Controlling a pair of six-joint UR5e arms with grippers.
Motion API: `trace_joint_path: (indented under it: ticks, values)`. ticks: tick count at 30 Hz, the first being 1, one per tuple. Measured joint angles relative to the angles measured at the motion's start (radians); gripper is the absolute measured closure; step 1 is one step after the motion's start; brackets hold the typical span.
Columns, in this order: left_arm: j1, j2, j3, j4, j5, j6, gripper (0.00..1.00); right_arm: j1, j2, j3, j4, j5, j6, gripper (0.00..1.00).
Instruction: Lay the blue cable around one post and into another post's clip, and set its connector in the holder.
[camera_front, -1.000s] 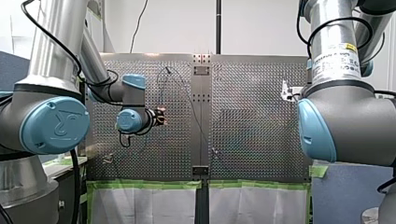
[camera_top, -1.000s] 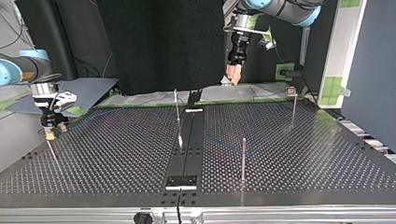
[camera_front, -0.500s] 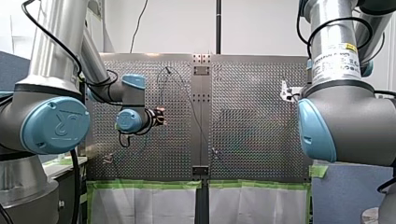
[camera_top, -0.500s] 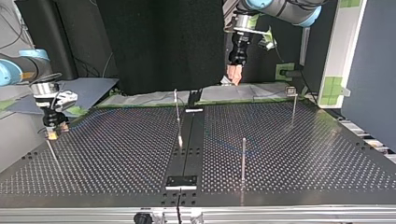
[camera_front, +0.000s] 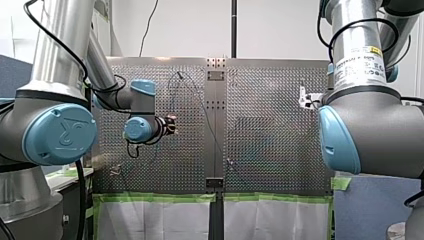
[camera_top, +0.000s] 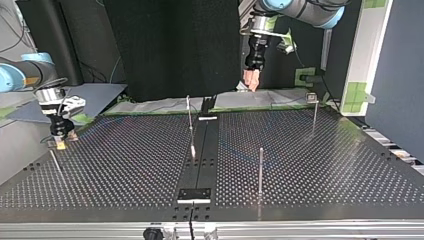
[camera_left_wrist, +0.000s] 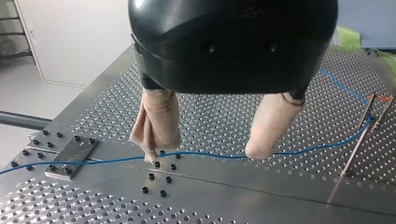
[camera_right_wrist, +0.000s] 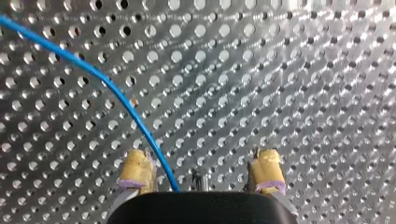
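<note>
A thin blue cable (camera_left_wrist: 299, 150) lies on the perforated table (camera_left_wrist: 224, 107). My left gripper (camera_left_wrist: 203, 151) hovers over it, open, its beige pads (camera_left_wrist: 275, 121) both along the cable's line and above it. In the top view this gripper (camera_top: 251, 80) hangs high at the back. My right gripper (camera_right_wrist: 201, 170) is open too; the blue cable (camera_right_wrist: 107, 84) runs between its yellow pads (camera_right_wrist: 135, 170), close to one pad, not pinched. In the top view it (camera_top: 60, 142) sits low at the table's left edge. A post with a clip (camera_top: 312, 98) stands back right.
Plain posts stand near the front (camera_top: 260, 170) and at the middle (camera_top: 189, 117). A thin post (camera_top: 55, 162) leans just in front of my right gripper. A dark centre strip (camera_top: 200, 165) carries a small plate (camera_top: 194, 195). Two slim posts with orange tips (camera_left_wrist: 369, 116) stand beside my left gripper.
In the top view my right gripper has shifted slightly to the right, towards the table. My left gripper has hardly moved. Both stay open.
</note>
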Motion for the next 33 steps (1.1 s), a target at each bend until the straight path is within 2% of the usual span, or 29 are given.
trace_joint_path:
  ticks: [7,14,23,30,33]
  values:
    - [0.001,0.000,0.000,-0.001,0.000,0.000,0.00,0.008,0.000,0.000,0.007,-0.006,-0.002,0.00]
    - [0.002,0.000,0.000,-0.002,0.000,0.000,0.00,0.019,0.000,0.000,0.027,-0.005,-0.021,0.00]
    - [0.005,0.000,0.000,-0.003,0.000,0.000,0.00,0.029,-0.001,0.000,0.069,0.014,-0.064,0.00]
    - [0.009,0.000,0.000,-0.003,0.000,0.000,0.00,0.033,-0.012,0.001,0.115,0.040,-0.112,0.00]
    - [0.011,0.000,-0.001,-0.003,0.000,0.000,0.00,0.036,-0.024,0.003,0.129,0.045,-0.122,0.00]
